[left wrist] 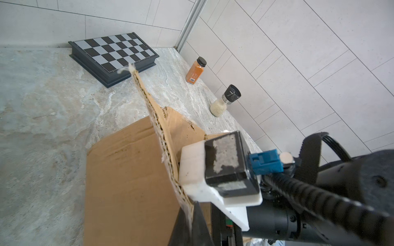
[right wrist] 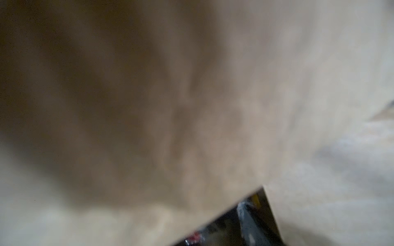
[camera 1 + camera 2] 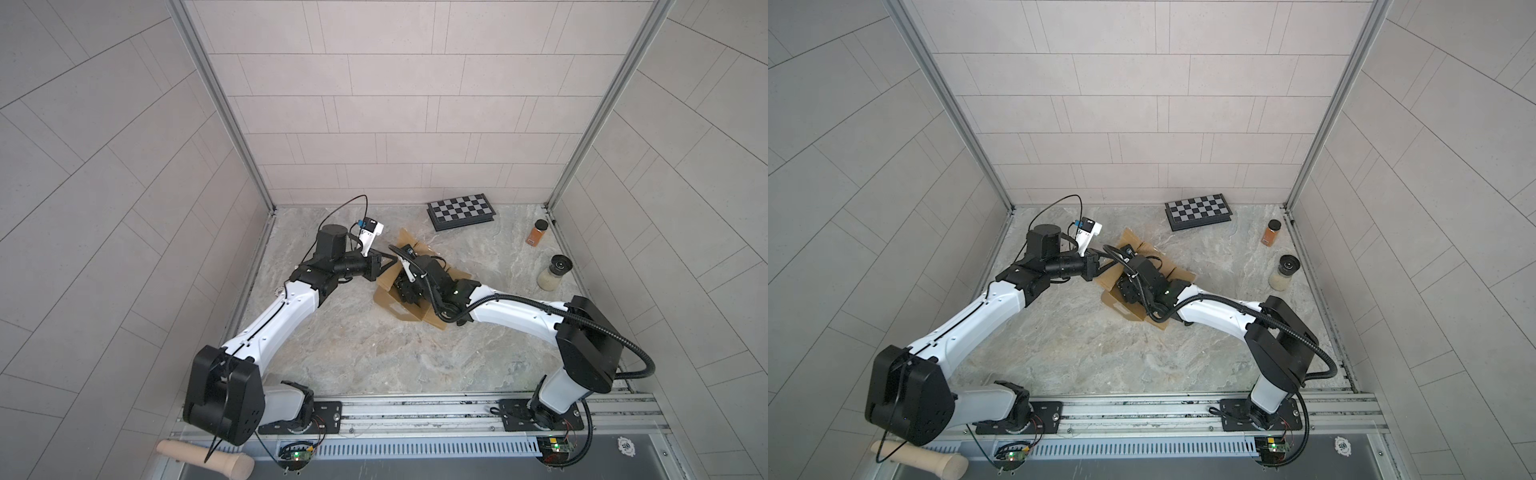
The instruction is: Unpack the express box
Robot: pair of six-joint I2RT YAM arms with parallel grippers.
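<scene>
The express box (image 3: pixel 384 296) (image 3: pixel 1112 302) is a brown cardboard carton on the marble table's middle, with its flaps standing open. My left gripper (image 3: pixel 388 264) (image 3: pixel 1105 261) reaches in from the left. In the left wrist view the left gripper (image 1: pixel 189 219) is shut on the corrugated edge of one raised flap of the box (image 1: pixel 128 170). My right gripper (image 3: pixel 405 293) (image 3: pixel 1126 291) points down inside the open box, its fingers hidden among the walls. The right wrist view is filled by blurred cardboard (image 2: pixel 149 106), so the jaws cannot be read.
A black-and-white checkered case (image 3: pixel 461 212) (image 3: pixel 1198 211) (image 1: pixel 113 53) lies by the back wall. An orange spice bottle (image 3: pixel 537 232) (image 1: pixel 195 71) and a grinder of white grains (image 3: pixel 555 272) (image 1: pixel 225 101) stand at the right wall. A wooden roller (image 3: pixel 208 455) lies at the front left.
</scene>
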